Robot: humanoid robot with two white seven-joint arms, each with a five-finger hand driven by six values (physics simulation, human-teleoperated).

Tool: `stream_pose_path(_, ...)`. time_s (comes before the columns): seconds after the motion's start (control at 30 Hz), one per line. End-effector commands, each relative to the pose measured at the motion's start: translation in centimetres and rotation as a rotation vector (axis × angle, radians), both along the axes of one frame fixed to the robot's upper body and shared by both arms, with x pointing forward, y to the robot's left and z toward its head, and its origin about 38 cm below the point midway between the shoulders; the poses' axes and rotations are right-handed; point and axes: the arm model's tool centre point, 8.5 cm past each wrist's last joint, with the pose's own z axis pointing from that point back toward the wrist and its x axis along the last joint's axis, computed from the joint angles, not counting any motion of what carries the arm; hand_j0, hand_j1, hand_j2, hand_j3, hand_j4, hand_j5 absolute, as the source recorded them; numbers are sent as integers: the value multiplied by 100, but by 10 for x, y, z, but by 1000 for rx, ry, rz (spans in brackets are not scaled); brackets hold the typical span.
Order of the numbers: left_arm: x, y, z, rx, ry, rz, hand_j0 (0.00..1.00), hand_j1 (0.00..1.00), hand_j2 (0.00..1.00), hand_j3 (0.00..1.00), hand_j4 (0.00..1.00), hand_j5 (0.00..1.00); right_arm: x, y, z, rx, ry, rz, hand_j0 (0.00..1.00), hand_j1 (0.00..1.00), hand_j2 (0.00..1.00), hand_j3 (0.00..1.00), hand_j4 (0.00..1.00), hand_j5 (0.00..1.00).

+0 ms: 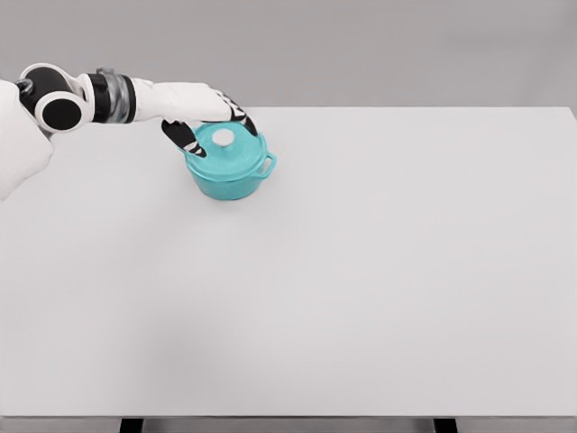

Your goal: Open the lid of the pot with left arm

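You see the pot (231,171) standing on the far left part of the tabletop (361,289), close to the far edge. It is teal, round and squat, with a small loop handle sticking out on its right side. The lid (227,146) sits on top of it, the same teal, and it looks seated flat on the rim. In the middle of the lid there is a pale, round knob (223,137).

Your left arm (135,97) comes in from the left edge and reaches across toward the pot at about lid height. The left hand (215,119) is over the far left side of the lid. Its fingers are spread rather than curled: one dark-tipped finger (184,137) hangs down along the left side of the lid, and others (243,117) reach over the far rim, to the right of the knob. The knob lies between them and is uncovered. You cannot tell from this view whether any finger touches the lid. The hand holds nothing.

The right arm does not show.
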Motion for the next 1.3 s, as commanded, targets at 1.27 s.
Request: stream_pose_path(1.27, 14, -8, -27, 18, 57, 57, 55, 55, 55, 55, 55, 55, 0, 0, 0, 0, 0, 0, 100, 100, 100, 100, 100, 100)
